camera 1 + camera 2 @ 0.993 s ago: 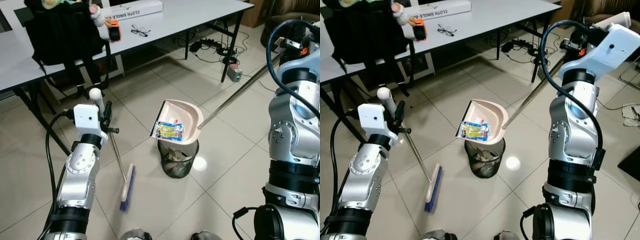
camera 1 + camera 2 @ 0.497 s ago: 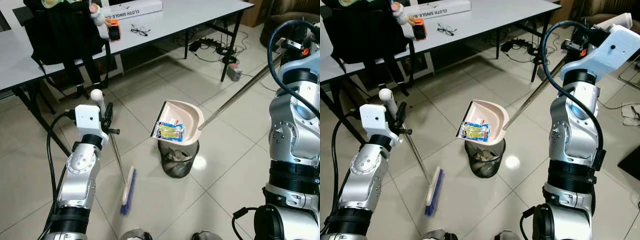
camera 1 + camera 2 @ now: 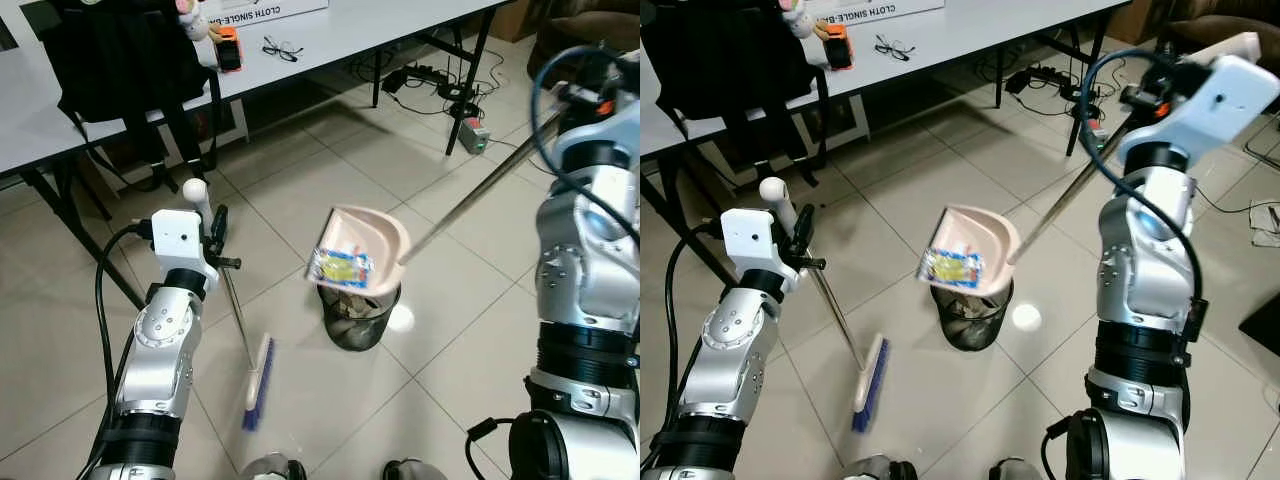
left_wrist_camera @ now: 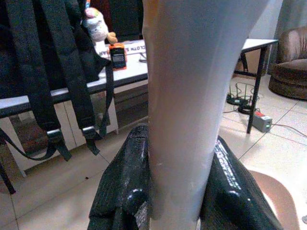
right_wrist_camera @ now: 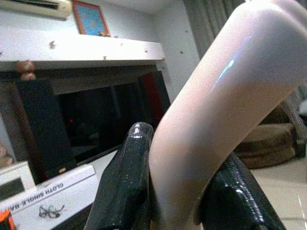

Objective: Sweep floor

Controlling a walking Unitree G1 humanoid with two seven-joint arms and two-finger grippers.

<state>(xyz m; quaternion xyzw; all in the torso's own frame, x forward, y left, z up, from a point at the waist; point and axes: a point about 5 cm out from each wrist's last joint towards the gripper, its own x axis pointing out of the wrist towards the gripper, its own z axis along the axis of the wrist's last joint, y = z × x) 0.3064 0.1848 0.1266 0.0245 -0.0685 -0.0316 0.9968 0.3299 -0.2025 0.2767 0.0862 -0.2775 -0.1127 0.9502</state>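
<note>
Pale pink plastic, the long-handled dustpan [image 3: 365, 245] is held at the centre of the head views, nearly level, its open lip facing left, over the black mesh wastebasket [image 3: 358, 318] standing on the tiled floor [image 3: 300, 180] directly below it. A blue-and-yellow crumpled wrapper [image 3: 341, 266] lies at the pan's lower edge, apparently yet to be tipped out; the pan's place over the basket is judged to be meant for exactly that. The pan's thin metal shaft [image 3: 470, 196] runs up toward the upper right of the frame, where its curved pink grip is clamped between the jaws of the right gripper [image 5: 184, 191], closed on it as the right wrist view shows.

At the left of the frame, the white-handled broom with a blue brush head [image 3: 257, 384] is kept upright and out of the way, its bristles resting on the floor at lower centre-left. Its pole is gripped firmly by the closed jaws of the left gripper [image 4: 180, 191]. Along the top of the frame a grey counter [image 3: 350, 25] carries a pair of glasses [image 3: 281, 48], with a black backpack [image 3: 125, 60] at upper left.
</note>
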